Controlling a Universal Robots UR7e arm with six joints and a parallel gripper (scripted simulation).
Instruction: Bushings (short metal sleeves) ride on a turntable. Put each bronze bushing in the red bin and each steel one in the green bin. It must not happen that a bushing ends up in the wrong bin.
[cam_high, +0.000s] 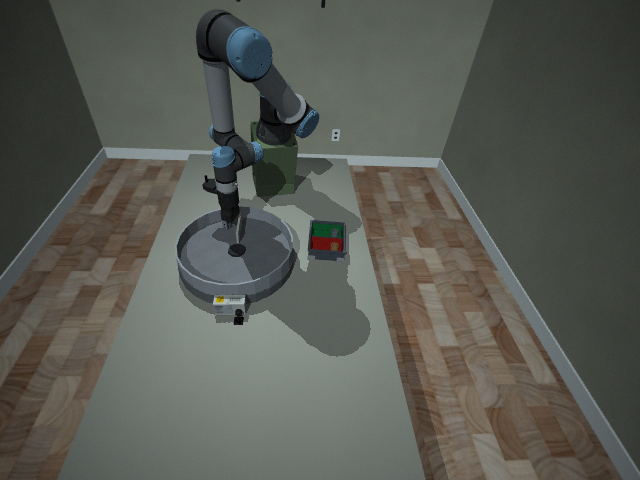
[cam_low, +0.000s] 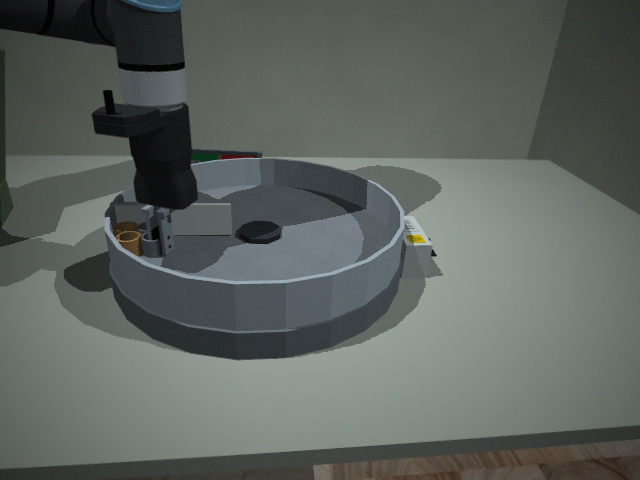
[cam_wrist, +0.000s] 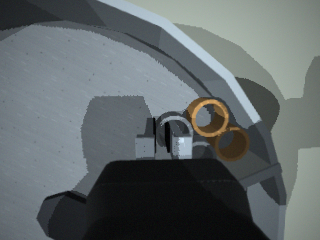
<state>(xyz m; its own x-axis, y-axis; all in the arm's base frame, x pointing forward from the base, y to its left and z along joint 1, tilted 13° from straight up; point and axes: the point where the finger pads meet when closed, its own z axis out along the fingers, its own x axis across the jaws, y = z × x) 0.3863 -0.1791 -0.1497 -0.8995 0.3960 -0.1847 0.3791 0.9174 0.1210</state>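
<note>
My gripper (cam_high: 227, 225) (cam_low: 157, 242) (cam_wrist: 160, 128) is down inside the turntable (cam_high: 235, 281) (cam_low: 258, 294) (cam_wrist: 200, 60) at its far left rim. Its fingers are shut on the wall of an upright steel bushing (cam_low: 149, 238) (cam_wrist: 172, 118). Two bronze bushings (cam_low: 129, 241) (cam_low: 125, 227) stand right beside it against the rim; in the wrist view one (cam_wrist: 192, 121) touches the steel bushing and the other (cam_wrist: 235, 145) is behind it. The green bin (cam_high: 323, 229) holds a steel bushing (cam_high: 334, 232). The red bin (cam_high: 321, 242) holds a bronze bushing (cam_high: 334, 246).
A grey guide plate (cam_low: 201, 218) stands across the disc just right of the gripper. A black hub (cam_high: 236, 250) (cam_low: 258, 230) sits at the disc's centre. A white control box (cam_high: 229, 303) (cam_low: 416, 240) is fixed to the turntable's side. The arm's green pedestal (cam_high: 273, 165) stands behind.
</note>
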